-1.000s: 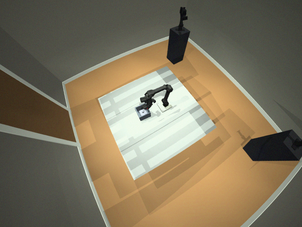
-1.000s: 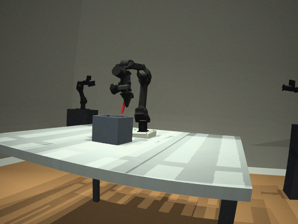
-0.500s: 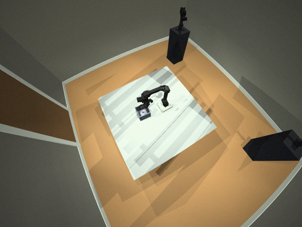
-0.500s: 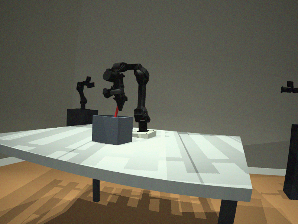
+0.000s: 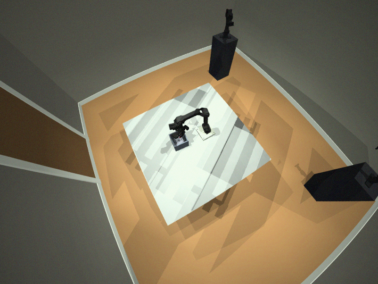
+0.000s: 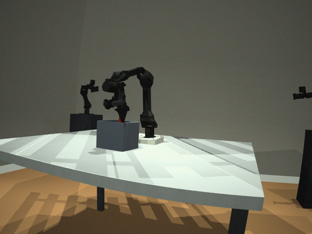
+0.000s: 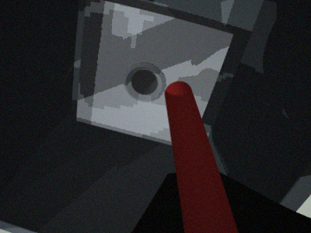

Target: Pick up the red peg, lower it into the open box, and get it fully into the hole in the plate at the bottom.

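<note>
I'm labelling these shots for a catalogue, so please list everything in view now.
red peg: one, red, its lower end inside the box
open box: one, blue-grey, on the table
plate: one, light grey, box bottom
hole: one, dark, in the plate
table: one, whitish, on the floor
floor: one, orange-brown, under the table
pedestals: two, dark, beyond the table
other arms: two, black, one per pedestal
walls: several, grey, around the room
base plate: one, cream, under the arm
arm: one, black, reaching over the box
tool: one, black, closed on the peg
</note>
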Robot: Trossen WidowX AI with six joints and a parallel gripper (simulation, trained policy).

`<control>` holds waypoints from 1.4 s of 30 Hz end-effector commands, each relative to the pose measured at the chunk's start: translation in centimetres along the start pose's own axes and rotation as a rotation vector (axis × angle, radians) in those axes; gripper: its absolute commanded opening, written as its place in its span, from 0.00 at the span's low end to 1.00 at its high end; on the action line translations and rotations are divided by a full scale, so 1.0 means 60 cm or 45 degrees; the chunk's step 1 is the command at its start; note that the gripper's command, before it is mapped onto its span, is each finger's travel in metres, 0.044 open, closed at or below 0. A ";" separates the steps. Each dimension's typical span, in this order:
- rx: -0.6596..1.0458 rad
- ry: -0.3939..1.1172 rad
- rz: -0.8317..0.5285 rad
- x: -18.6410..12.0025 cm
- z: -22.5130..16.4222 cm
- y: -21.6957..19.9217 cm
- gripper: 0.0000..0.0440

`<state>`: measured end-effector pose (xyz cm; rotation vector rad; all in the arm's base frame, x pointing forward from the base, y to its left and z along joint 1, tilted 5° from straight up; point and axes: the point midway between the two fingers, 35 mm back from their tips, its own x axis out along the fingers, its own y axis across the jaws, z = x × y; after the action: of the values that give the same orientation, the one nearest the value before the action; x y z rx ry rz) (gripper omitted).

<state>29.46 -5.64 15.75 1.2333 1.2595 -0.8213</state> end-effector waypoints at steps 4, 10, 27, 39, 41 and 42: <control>-0.032 0.043 -0.003 0.028 0.001 0.008 0.00; -0.075 0.068 -0.005 0.052 0.001 0.018 0.00; -0.184 0.084 -0.072 0.115 0.007 0.014 0.20; -0.161 0.131 -0.076 0.100 0.023 0.018 0.30; -0.163 0.139 -0.060 0.096 0.026 0.024 0.30; -0.164 0.143 -0.053 0.094 0.027 0.026 0.30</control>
<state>31.86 -5.48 11.27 1.1554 1.3915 -0.7154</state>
